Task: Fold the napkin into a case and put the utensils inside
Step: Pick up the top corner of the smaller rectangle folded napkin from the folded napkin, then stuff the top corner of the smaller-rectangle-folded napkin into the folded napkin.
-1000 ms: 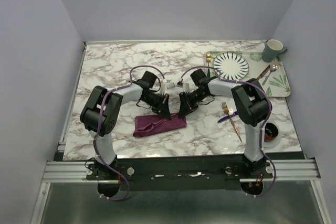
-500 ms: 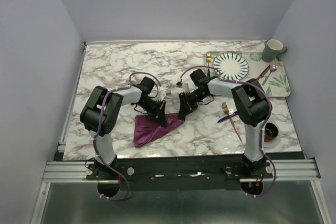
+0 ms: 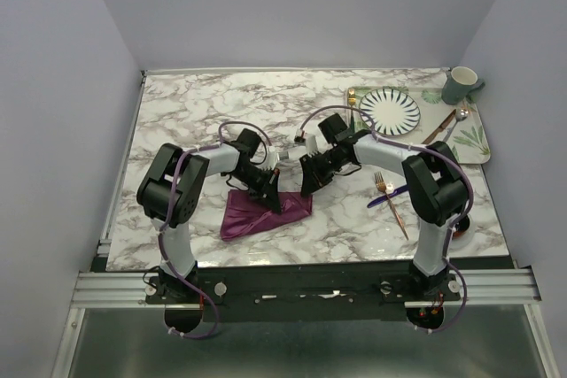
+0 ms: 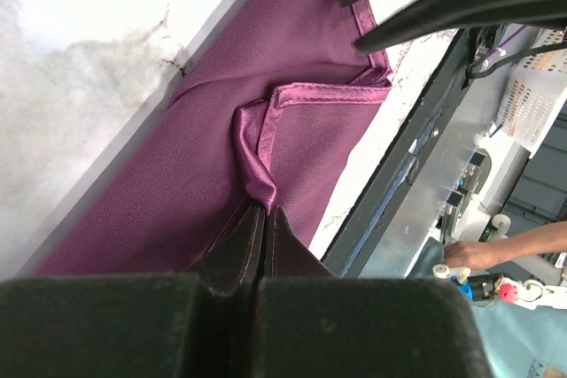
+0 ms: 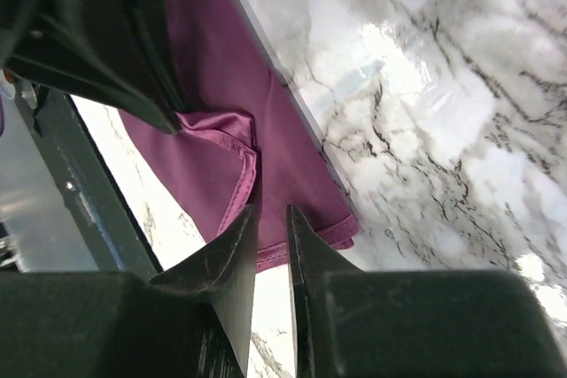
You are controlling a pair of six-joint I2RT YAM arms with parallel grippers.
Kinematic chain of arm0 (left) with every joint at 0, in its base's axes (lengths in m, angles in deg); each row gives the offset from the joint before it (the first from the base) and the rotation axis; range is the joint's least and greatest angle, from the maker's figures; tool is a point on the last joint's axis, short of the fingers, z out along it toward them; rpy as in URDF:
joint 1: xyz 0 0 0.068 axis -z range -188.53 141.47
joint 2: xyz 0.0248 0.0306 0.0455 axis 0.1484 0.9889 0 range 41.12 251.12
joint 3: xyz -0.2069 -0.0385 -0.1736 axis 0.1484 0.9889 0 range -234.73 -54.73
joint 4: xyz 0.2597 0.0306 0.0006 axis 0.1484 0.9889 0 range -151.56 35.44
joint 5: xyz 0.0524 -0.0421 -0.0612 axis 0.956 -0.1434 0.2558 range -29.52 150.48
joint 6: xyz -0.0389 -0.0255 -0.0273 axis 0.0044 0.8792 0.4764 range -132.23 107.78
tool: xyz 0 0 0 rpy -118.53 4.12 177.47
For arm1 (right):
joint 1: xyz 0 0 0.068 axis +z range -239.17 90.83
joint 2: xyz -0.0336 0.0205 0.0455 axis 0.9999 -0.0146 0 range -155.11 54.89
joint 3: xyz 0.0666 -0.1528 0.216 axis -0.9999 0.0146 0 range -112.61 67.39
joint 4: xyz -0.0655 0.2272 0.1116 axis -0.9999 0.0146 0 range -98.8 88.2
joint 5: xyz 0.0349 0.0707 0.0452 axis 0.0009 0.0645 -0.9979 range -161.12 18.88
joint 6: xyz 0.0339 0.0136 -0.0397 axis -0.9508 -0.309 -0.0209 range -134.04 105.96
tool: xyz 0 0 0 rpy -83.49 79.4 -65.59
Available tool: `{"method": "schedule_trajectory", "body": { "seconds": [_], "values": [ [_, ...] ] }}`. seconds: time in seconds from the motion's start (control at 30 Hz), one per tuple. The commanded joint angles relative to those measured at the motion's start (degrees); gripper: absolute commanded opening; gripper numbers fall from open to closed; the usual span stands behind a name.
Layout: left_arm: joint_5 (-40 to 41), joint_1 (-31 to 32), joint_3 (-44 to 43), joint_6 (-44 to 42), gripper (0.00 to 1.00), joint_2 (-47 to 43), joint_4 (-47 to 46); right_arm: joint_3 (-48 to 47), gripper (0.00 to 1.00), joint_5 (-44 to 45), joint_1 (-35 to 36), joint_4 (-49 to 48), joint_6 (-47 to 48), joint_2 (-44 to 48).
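Marble table [image 3: 204, 112], both arms working over the crumpled napkin [image 3: 264, 212] near the front edge.
Purple napkin is lying in a loose, partly folded heap, not yet forming a case. The left gripper [image 3: 273, 199] is sitting on its upper middle, and in the left wrist view its fingers [image 4: 244, 241] are pressing together on a raised fold of cloth [image 4: 221, 130]. The right gripper [image 3: 308, 185] is hovering at the napkin's right end. In the right wrist view its tips [image 5: 270, 212] are showing a narrow gap with a hem ridge [image 5: 239, 165] running toward it, and I can't tell if it's pinching anything. Copper fork [image 3: 399, 217] and blue knife [image 3: 390, 196] are lying crossed on bare marble to the right, apart from the napkin. Tray [image 3: 474, 143] at far right is carrying a plate [image 3: 390, 110], with a mug [image 3: 459, 86] at its corner.
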Motion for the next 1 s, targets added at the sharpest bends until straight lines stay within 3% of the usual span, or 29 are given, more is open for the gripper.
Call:
{"method": "schedule_trajectory", "body": {
  "seconds": [0.0,0.47,0.97],
  "values": [
    [-2.0,-0.3,-1.2,-0.7,0.00,1.7,0.8,1.2,0.27,4.2,1.0,-3.8,1.9,3.7],
    [-2.8,-0.7,-3.1,-0.5,0.00,4.4,2.0,5.1,0.28,15.0,7.5,-7.0,5.7,7.6],
    [-3.0,-0.8,-3.3,-0.4,0.00,4.7,2.1,4.5,0.27,23.4,10.9,-8.0,5.8,5.3]
  ]
}}
